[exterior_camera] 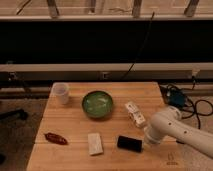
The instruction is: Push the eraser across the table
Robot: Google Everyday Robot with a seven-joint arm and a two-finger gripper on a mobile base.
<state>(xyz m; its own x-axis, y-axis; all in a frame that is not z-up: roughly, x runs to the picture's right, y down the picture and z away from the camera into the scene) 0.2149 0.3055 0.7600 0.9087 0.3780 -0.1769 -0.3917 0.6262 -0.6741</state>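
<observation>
1. Locate the white arm. It enters from the lower right edge of the view and reaches left over the table, ending in a rounded wrist section turned downward.
2. Locate the gripper at the low end of that wrist section, down close to the tabletop. From this view you cannot tell whether it is apart or together.
3. Find the eraser immediately left of the gripper. It is a small, flat, black rectangular block with rounded corners, lying flat on the wood. Whether the gripper touches its right end cannot be determined.
4. Note the pale beige block further left of the gripper, beyond the eraser, also lying flat and clearly apart from the eraser.
5. Note the small white bottle lying on its side just above and left of the gripper, near the wrist section.
6. Note the green bowl up and to the left, the translucent cup further left near the far corner, and a dark red oblong item far left near the front edge.
7. Observe the table: a light wooden top of long planks.
8. Behind the table, a pale horizontal rail runs along a dark wall; cables lie on the floor to the right.
</observation>
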